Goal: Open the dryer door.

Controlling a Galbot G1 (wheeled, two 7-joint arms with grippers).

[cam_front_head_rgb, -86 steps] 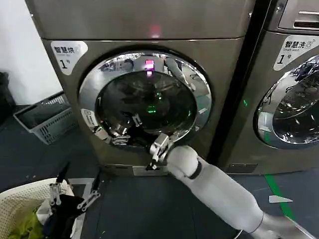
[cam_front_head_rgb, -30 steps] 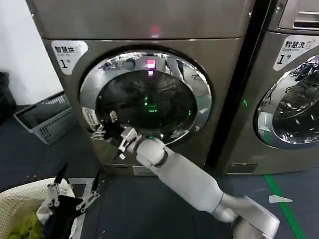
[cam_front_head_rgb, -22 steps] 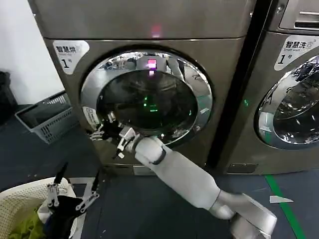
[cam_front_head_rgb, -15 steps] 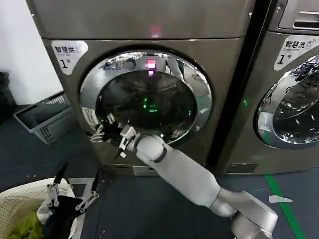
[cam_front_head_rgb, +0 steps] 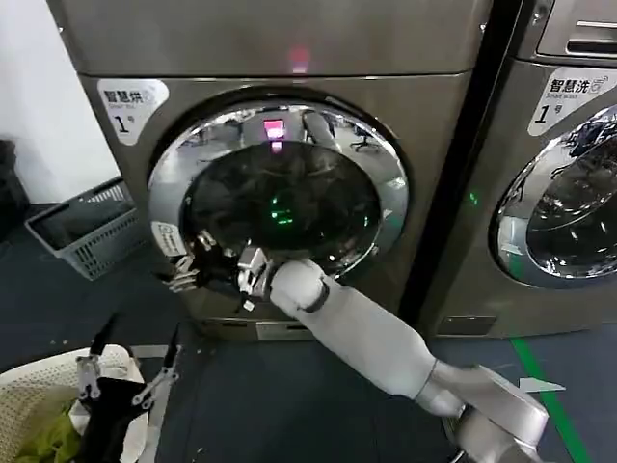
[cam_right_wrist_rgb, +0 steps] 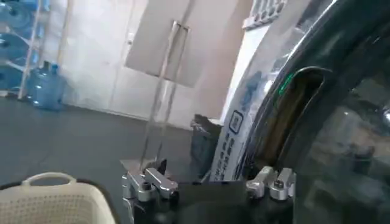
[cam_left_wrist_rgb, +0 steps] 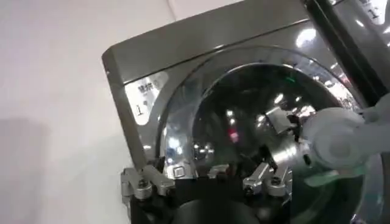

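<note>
Right gripper (cam_front_head_rgb: 207, 262) is at the lower left edge of the dryer door (cam_front_head_rgb: 280, 188), at the side where the chrome ring (cam_front_head_rgb: 386, 164) meets the grey front of the dryer (cam_front_head_rgb: 289, 58). Its fingers are apart, and I cannot tell if they hook on the ring or only touch it. In the right wrist view the rim of the door seems to stand a little off the front, with a dark gap behind it, so I judge that the latch is perhaps released and the door is just cracked. The big swing outward is not yet done.

Left gripper (cam_front_head_rgb: 125, 371) hangs low, above the white basket (cam_front_head_rgb: 39, 395) with clothes, with fingers apart, and takes no part in the work.

For room: the door seems to be hinged on its right side, so it should swing toward the second machine (cam_front_head_rgb: 569, 164), which stands just beside. The dark floor (cam_front_head_rgb: 270, 405) in front is open, but the right arm (cam_front_head_rgb: 366, 328) itself lies across the path of the door. The grey crate (cam_front_head_rgb: 82, 227) by the wall is well apart on the left.
</note>
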